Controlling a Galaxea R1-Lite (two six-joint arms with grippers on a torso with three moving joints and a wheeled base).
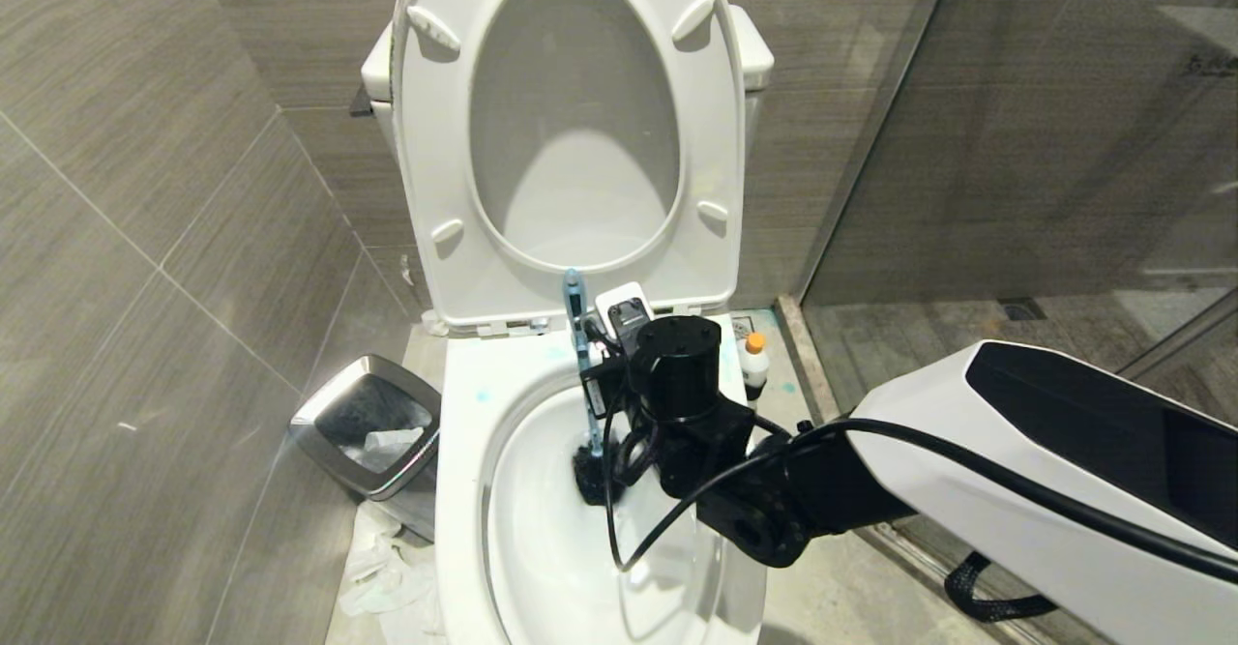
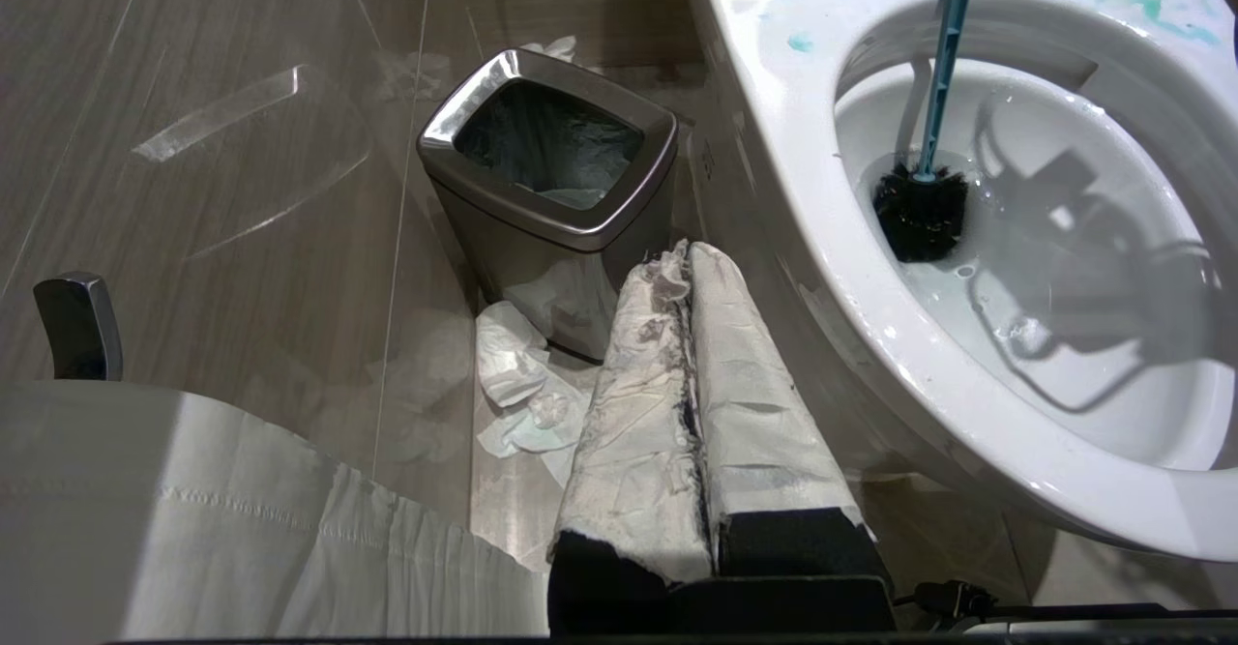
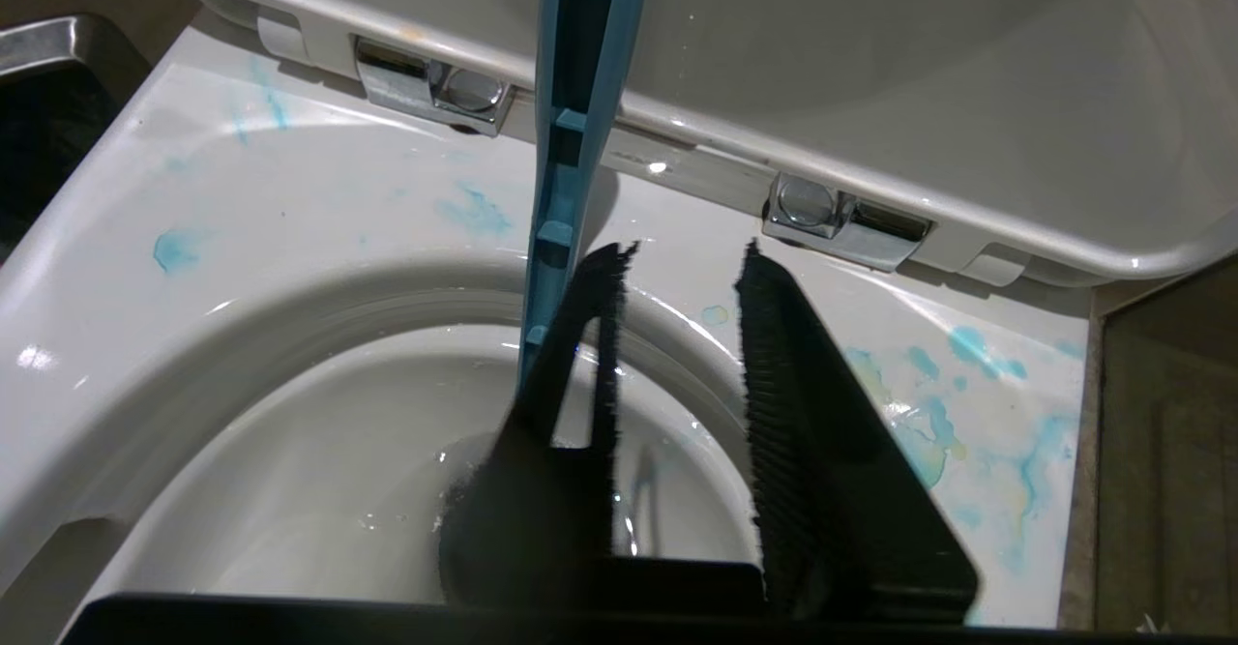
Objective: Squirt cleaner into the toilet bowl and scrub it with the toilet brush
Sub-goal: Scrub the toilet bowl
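Note:
The toilet brush [image 1: 578, 355] stands nearly upright in the toilet bowl [image 1: 464, 490], its black bristle head [image 2: 919, 210] down at the water. My right gripper [image 3: 685, 253] hangs over the bowl, open, with nothing in the gap. The blue-grey handle [image 3: 571, 142] runs just outside one finger, not between the two. Teal-blue splashes mark the bowl's rim [image 3: 290, 200]. The cleaner [image 1: 754, 365], a small white bottle with an orange cap, stands on the floor right of the toilet. My left gripper [image 2: 685, 263], wrapped in white paper, is shut and parked low beside the bowl [image 2: 803, 239].
The seat and lid [image 1: 571, 123] are raised against the tank. A steel waste bin [image 1: 372, 423] stands left of the toilet with crumpled paper [image 1: 382, 568] on the floor by it. A glass shower partition [image 1: 1016, 142] closes off the right side.

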